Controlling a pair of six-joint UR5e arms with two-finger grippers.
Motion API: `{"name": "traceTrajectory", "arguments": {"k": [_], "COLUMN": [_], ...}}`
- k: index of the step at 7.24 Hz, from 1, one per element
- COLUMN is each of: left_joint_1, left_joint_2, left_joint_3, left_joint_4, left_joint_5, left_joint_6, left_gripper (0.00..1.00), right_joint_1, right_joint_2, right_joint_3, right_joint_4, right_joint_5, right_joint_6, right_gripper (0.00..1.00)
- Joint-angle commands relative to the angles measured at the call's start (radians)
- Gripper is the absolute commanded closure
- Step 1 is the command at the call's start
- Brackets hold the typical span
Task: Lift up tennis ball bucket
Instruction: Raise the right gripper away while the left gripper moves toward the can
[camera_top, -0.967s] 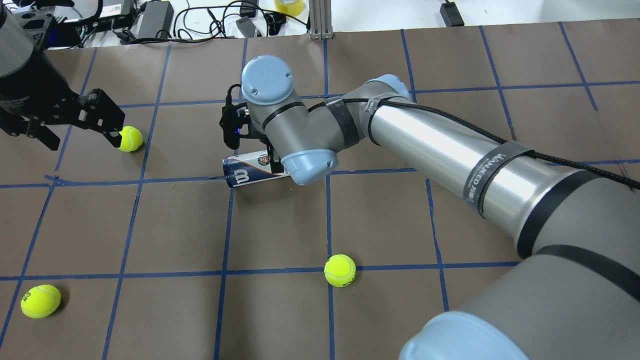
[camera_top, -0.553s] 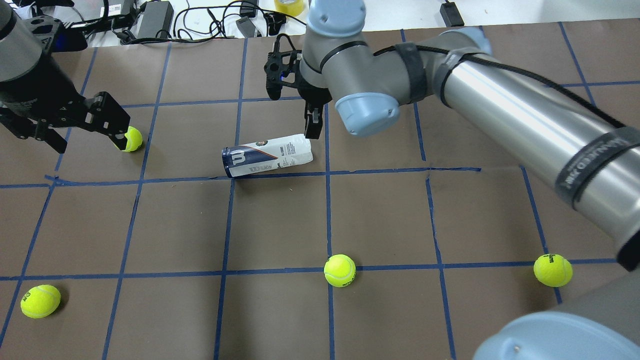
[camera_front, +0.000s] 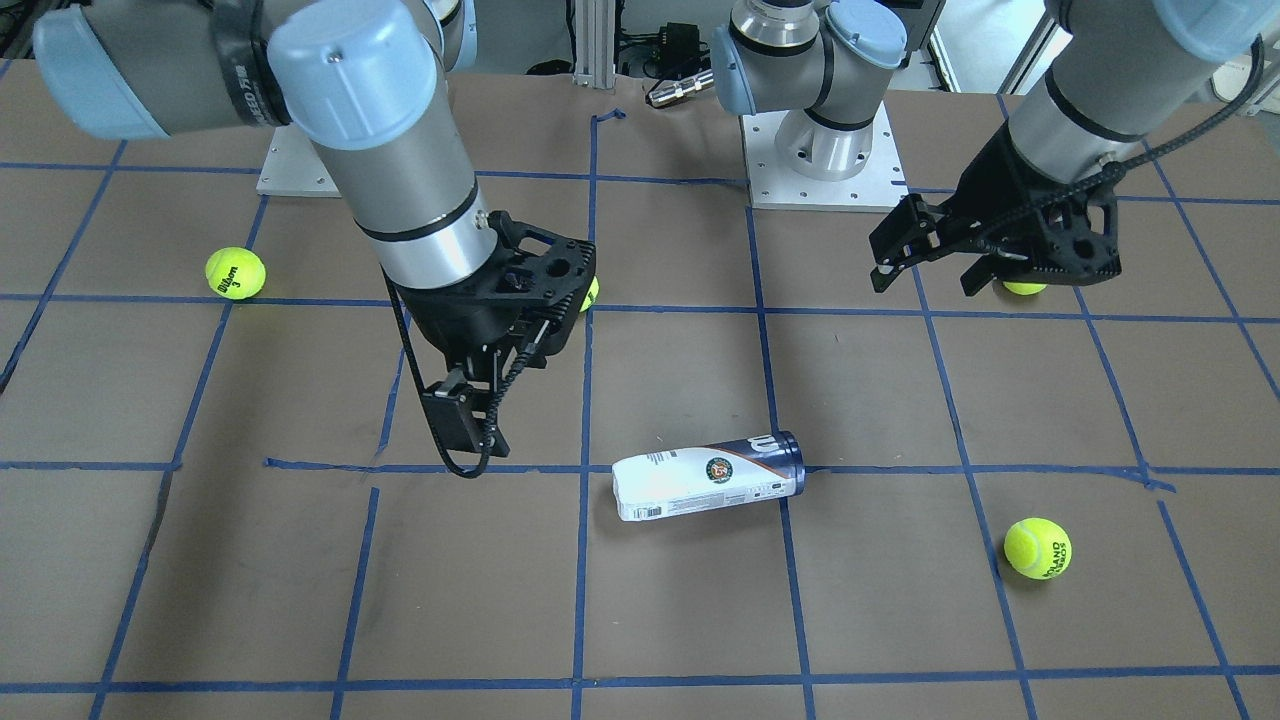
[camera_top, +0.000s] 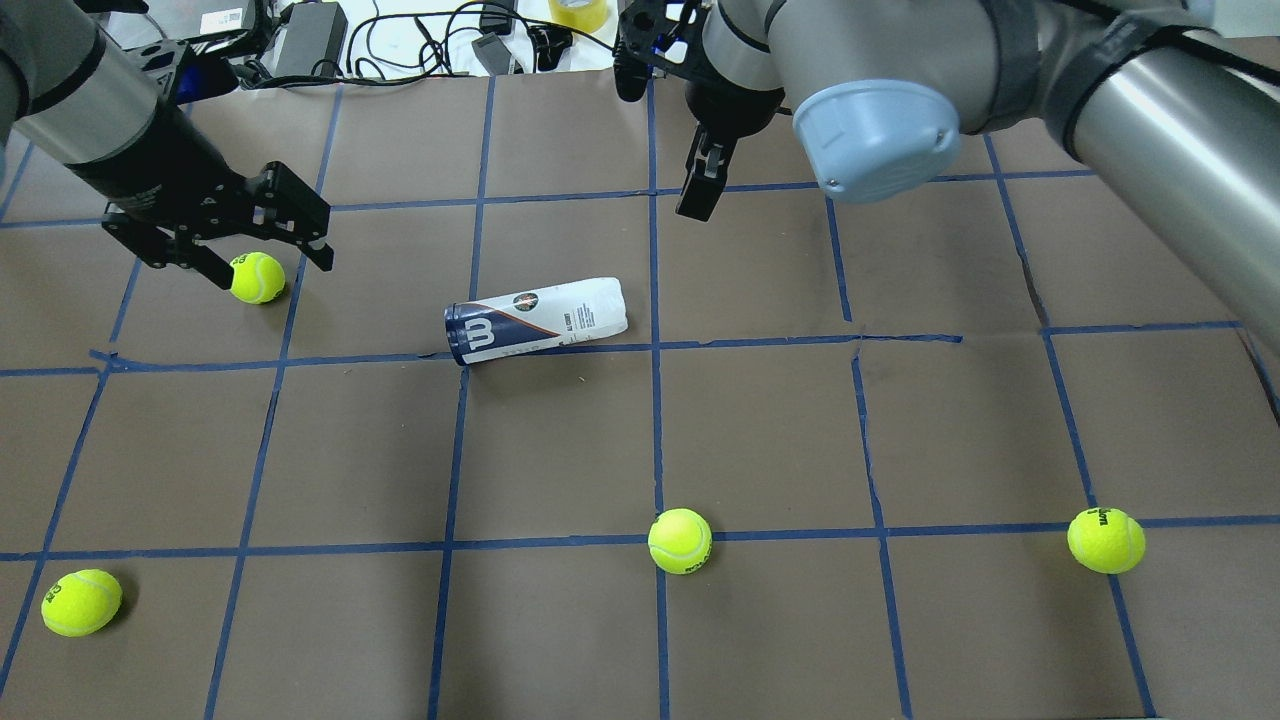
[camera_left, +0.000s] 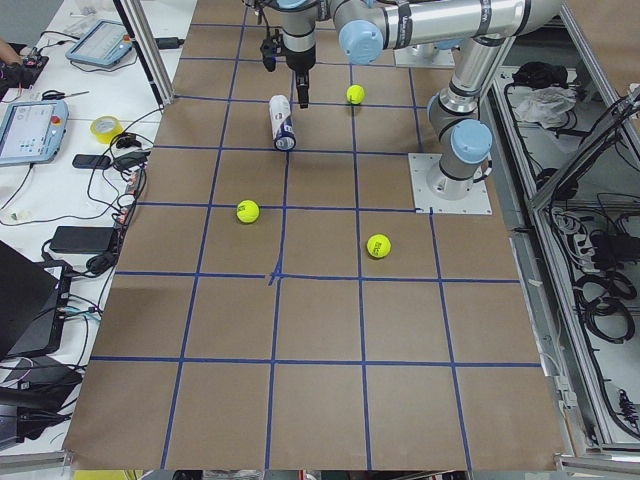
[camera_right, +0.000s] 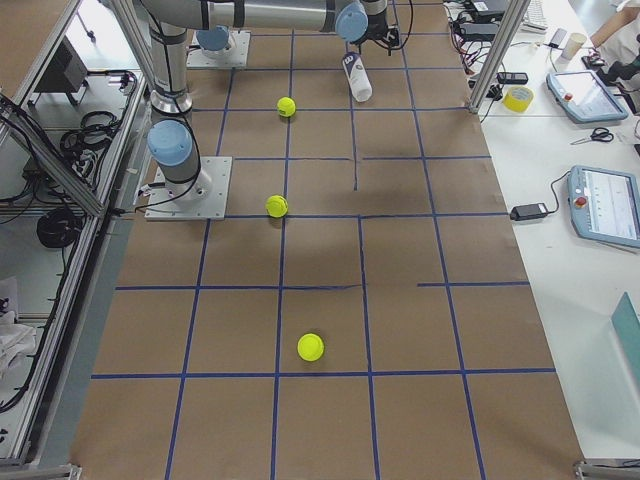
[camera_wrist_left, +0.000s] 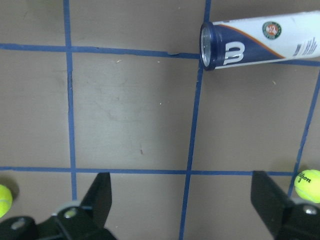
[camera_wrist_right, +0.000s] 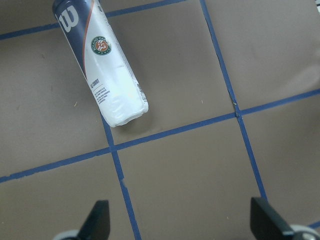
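The tennis ball bucket (camera_top: 535, 320) lies on its side on the brown table, navy end toward the robot's left. It also shows in the front view (camera_front: 708, 478), the left wrist view (camera_wrist_left: 260, 42) and the right wrist view (camera_wrist_right: 102, 65). My right gripper (camera_top: 703, 175) is open and empty, raised above the table beyond the bucket's white end and apart from it (camera_front: 500, 385). My left gripper (camera_top: 262, 262) is open and empty, hovering over bare table.
Three more tennis balls lie on the near side of the table: one in the middle (camera_top: 680, 541), one on the right (camera_top: 1105, 540), one on the left (camera_top: 81, 602). Cables and power bricks (camera_top: 300, 35) lie past the far edge.
My right gripper was at the bucket a second ago. It has risen and moved away to the right. The bucket stays lying on the table. My left gripper shifted slightly right.
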Motion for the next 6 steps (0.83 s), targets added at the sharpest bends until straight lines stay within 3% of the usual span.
{"name": "traceTrajectory", "arguments": {"k": [1,3,5,6], "left_joint_1": [0.026,0.076,0.079,0.079], "left_joint_2": [-0.084,-0.141,-0.223,-0.260], "left_joint_3": [-0.017,-0.042,-0.086,-0.111], "left_joint_4": [0.039,0.071,0.204,0.241], "left_joint_5": [-0.159,-0.274,-0.324,-0.408], "left_joint_6": [0.013,0.088,0.087,0.081], "left_gripper": [0.00,0.00,0.00,0.00], "right_joint_1": [-0.074,-0.159,-0.250,-0.249], "right_joint_2": [-0.087,-0.145,-0.200,-0.226], "right_joint_3": [-0.002,0.003,0.006,0.011], "right_joint_4": [0.075,0.170,0.319,0.366], "right_joint_5": [-0.002,-0.016,-0.017,-0.022], "right_joint_6": [0.168,0.227,0.243,0.366], "right_gripper": [0.00,0.00,0.00,0.00]}}
